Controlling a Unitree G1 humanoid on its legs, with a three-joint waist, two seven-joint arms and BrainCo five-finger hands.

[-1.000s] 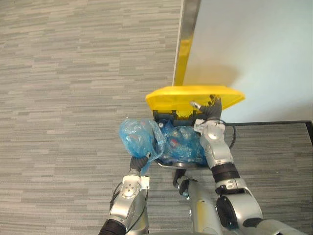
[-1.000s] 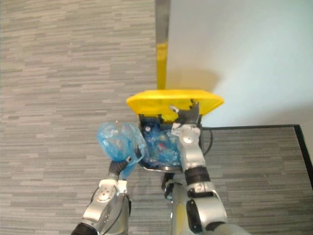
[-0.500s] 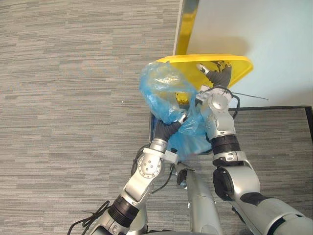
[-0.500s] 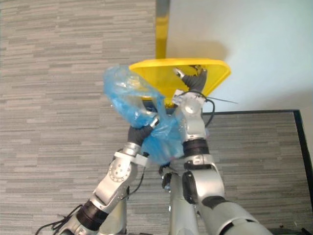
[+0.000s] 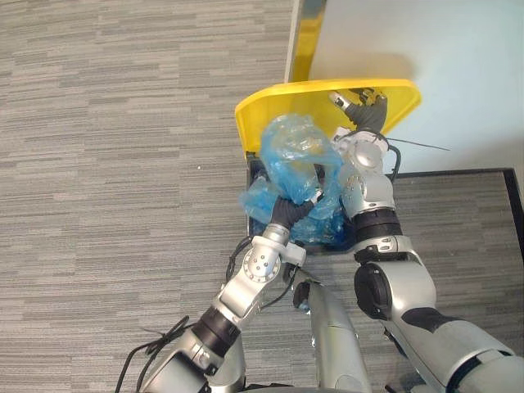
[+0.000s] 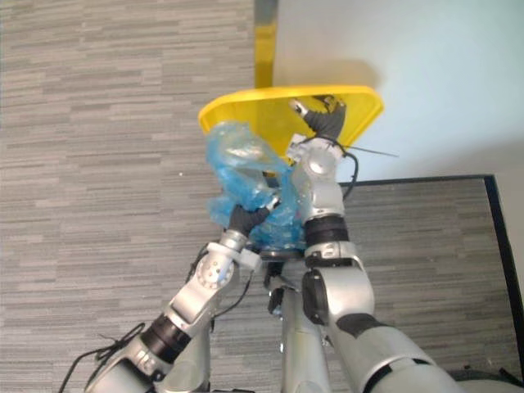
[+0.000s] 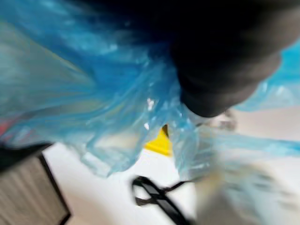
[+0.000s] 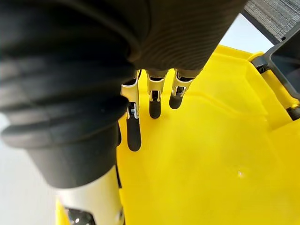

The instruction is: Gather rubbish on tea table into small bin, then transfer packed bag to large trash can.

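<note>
The left robot hand (image 5: 291,211) clamps its fingers round the neck of a packed blue bag (image 5: 293,147), holding it up over the open trash can (image 5: 253,177) on the grey floor (image 5: 123,164) by the white wall (image 5: 458,49). The right robot hand (image 5: 364,110), fingers straight, presses flat against the underside of the raised yellow lid (image 5: 270,106).

Grey striped carpet floor (image 5: 123,164) from 6 to 11 o'clock; white wall (image 5: 458,49) at 1-2, metal corner trim (image 5: 309,29) at 12, black strip (image 5: 458,171) along the wall foot at 3
</note>
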